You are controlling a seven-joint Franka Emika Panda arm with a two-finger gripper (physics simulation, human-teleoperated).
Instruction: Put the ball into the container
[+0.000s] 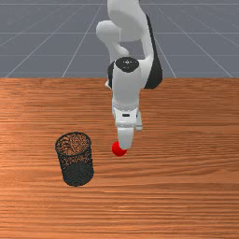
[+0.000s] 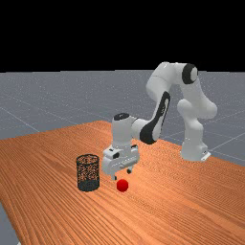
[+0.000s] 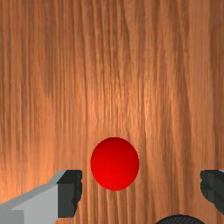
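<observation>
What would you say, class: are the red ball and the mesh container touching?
Apart: the front view plainly shows a stretch of tabletop between the ball and the container.

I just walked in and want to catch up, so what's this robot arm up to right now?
The arm's gripper hangs open over the table, close above a red ball, with its fingers apart and not gripping it. The ball rests on the wood, beside a dark mesh container that stands upright. The ball is not yet in the container; grasping it looks like the likely next step.
</observation>
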